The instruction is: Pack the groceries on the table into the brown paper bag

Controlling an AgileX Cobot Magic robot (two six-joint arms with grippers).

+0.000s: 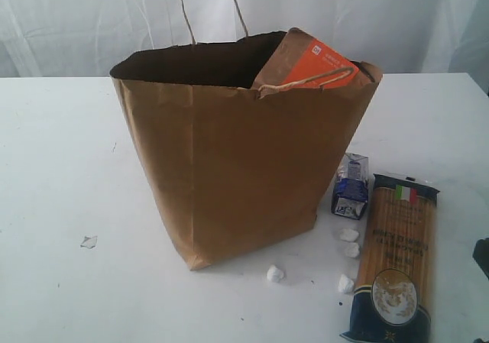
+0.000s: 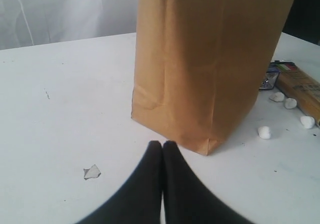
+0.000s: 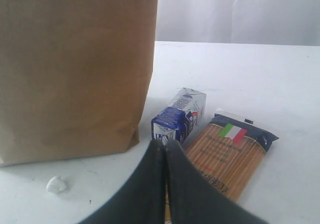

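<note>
Left end effector (image 2: pixel 162 144): fingers pressed together, holding nothing, well above the surface (image 1: pixel 61 167) and near the front corner of the brown paper bag (image 2: pixel 205 59).

Right end effector (image 3: pixel 165 143): fingers likewise pressed together and empty. It is just short of the small blue-white carton (image 3: pixel 179 119) and the long spaghetti pack (image 3: pixel 227 159), which lie side by side on the surface beside the bag's base.

Risks:
- The carton lies close against the bag wall. A reach from this side could shove the bag, which stands unsupported with slanted sides.
- The spaghetti pack is long. It may catch on the ragged rim or the cord handle (image 1: pixel 309 82) and drag the bag over.
- White lumps (image 1: pixel 275 273) are scattered around both items and could be swept along or pinched in a grasp.

Containers: the bag is open at the top. The brown pouch with orange label (image 1: pixel 309 62) leans in its right corner, poking above the rim and liable to tip out if jolted. The interior below is dark, so other contents cannot be told.
</note>
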